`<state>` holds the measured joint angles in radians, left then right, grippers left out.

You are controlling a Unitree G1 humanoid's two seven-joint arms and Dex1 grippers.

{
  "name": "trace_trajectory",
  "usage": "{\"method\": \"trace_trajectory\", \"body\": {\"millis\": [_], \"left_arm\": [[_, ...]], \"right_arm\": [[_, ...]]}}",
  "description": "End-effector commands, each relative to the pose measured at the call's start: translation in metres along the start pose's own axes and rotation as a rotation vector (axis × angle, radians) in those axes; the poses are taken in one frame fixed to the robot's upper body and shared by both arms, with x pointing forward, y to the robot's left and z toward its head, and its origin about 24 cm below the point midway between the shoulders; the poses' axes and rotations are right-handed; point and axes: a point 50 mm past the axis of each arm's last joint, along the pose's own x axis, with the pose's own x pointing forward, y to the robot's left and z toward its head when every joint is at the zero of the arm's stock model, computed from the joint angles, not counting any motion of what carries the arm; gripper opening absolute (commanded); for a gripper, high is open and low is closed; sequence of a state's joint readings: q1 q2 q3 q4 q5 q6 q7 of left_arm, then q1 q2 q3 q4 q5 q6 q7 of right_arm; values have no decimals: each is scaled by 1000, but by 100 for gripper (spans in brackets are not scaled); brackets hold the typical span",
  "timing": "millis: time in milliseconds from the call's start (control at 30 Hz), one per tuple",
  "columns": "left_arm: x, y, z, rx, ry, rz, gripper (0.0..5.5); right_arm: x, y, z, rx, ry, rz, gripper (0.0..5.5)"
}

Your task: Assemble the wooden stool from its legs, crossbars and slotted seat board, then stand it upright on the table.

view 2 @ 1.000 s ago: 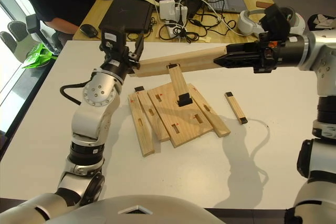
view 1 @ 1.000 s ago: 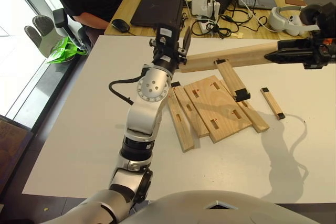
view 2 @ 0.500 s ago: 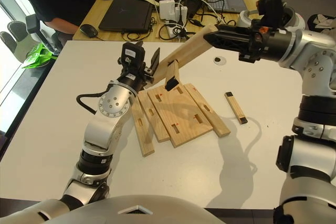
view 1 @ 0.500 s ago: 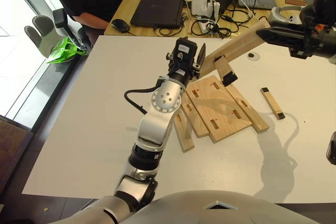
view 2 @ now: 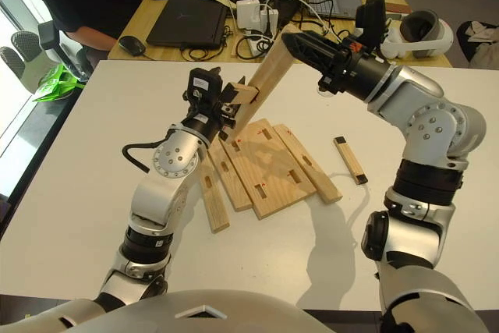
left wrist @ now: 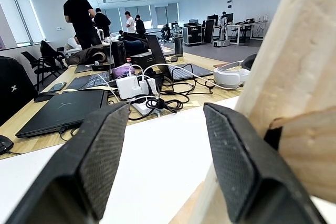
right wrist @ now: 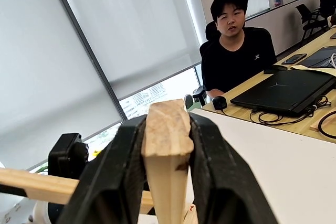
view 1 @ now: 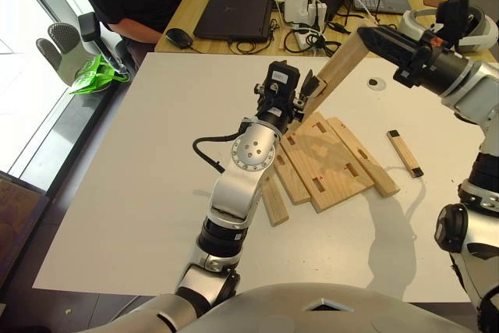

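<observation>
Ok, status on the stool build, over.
Right pincer shut on leg, tilted over seat board. Left pincer open beside leg's lower end. Loose crossbar lies apart, not in the way.

1 slotted seat board (view 2: 265,168), 4 legs (view 2: 269,76), 2 crossbars (view 2: 350,160), 1 white table (view 2: 78,193)

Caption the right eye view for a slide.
Right gripper holds a wooden leg tilted above the slotted seat board, left gripper at its lower end.
</observation>
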<state>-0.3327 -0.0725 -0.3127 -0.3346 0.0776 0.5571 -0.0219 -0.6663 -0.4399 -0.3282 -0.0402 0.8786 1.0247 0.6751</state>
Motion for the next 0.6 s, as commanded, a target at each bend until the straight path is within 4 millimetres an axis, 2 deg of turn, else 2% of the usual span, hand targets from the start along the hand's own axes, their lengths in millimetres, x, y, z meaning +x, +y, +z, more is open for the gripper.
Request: {"method": "trace_trajectory", "body": {"millis": [33, 100, 167, 333, 400, 600], "left_arm": [[-2, -5, -2, -10, 13, -21, 259], [-1, -5, -2, -13, 13, -20, 259], [-2, -3, -2, -11, 16, -8, 259], [-22, 26, -19, -28, 81, 144, 259], [-36, 35, -30, -102, 121, 220, 259], [-73, 39, -55, -315, 192, 378, 259]], "right_arm": [[8, 9, 4, 55, -62, 38, 103], [11, 9, 3, 64, -73, 27, 103], [5, 8, 3, 54, -53, 2, 103], [-30, -2, 9, 18, 63, -100, 103], [-48, -4, 5, 18, 107, -158, 103], [-89, -9, -15, -3, 61, -405, 103]]}}
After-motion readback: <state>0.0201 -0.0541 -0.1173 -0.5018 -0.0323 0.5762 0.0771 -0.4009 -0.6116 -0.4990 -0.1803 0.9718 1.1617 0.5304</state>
